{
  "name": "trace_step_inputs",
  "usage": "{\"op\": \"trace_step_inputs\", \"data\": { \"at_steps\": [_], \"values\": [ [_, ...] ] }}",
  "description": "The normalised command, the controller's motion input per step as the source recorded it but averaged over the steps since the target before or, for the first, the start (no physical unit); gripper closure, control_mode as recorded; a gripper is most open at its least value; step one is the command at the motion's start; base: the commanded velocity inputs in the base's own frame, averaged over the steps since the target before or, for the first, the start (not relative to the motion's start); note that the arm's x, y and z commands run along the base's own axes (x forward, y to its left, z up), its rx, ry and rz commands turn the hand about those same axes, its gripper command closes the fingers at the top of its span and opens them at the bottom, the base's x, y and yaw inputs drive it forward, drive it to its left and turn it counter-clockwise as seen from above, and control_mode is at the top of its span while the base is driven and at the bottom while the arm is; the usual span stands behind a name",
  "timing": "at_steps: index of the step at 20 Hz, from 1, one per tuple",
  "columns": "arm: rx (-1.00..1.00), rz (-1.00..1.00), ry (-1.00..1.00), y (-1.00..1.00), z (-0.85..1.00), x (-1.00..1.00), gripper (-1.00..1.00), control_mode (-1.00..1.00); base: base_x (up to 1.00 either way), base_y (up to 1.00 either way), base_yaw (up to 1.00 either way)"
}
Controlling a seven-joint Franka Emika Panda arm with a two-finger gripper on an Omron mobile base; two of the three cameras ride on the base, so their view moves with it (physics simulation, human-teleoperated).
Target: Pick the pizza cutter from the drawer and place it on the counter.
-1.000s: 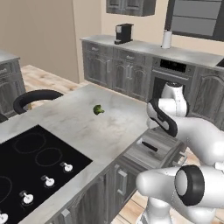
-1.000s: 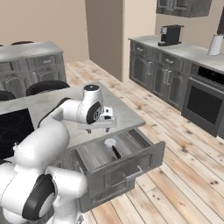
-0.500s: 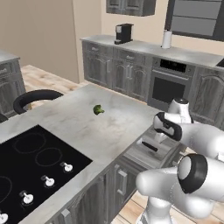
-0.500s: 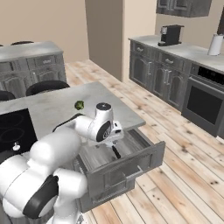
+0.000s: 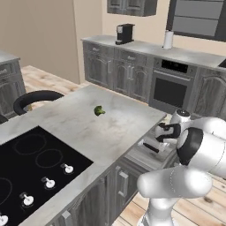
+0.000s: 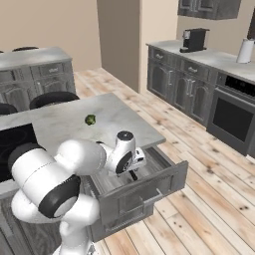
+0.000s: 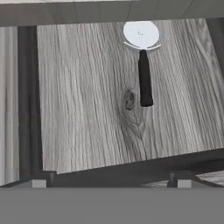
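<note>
Over open drawer (image 6: 149, 187), gripper (image 7: 107, 181) hangs, jaws spread wide, nothing grasped. Cutter (image 7: 142, 65) lies near far edge; descent best centred on black handle, blade avoided.

In the right base view, the arm's wrist covers most of the pizza cutter (image 6: 133, 175); a dark stub of handle shows at 6 o'clock of the wrist. In the left base view, the arm hides the right part of the drawer (image 5: 142, 155). In the hand view, the picture edge cuts the drawer floor at 3 o'clock.
</note>
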Motion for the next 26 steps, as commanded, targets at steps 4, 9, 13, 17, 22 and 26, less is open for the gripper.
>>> {"op": "trace_step_inputs", "data": {
  "at_steps": [4,9,13,17,22,26],
  "values": [
    [0.00,0.00,0.00,-0.11,-0.23,0.40,-1.00,-1.00,0.00,0.00,0.00],
    [0.00,0.00,0.00,-0.18,-0.19,0.09,-1.00,-1.00,0.00,0.00,0.00],
    [0.00,0.00,0.00,-0.34,-0.12,0.00,-1.00,-1.00,0.00,0.00,0.00],
    [-0.03,0.00,0.00,-0.37,-0.14,0.00,-1.00,-1.00,0.00,0.00,0.00],
    [-0.07,0.01,0.01,-0.42,-0.22,0.00,-1.00,-1.00,0.00,0.00,0.00],
    [-0.13,0.05,0.00,-0.48,-0.22,-0.10,-1.00,-1.00,0.00,0.00,0.00]
  ]
}}
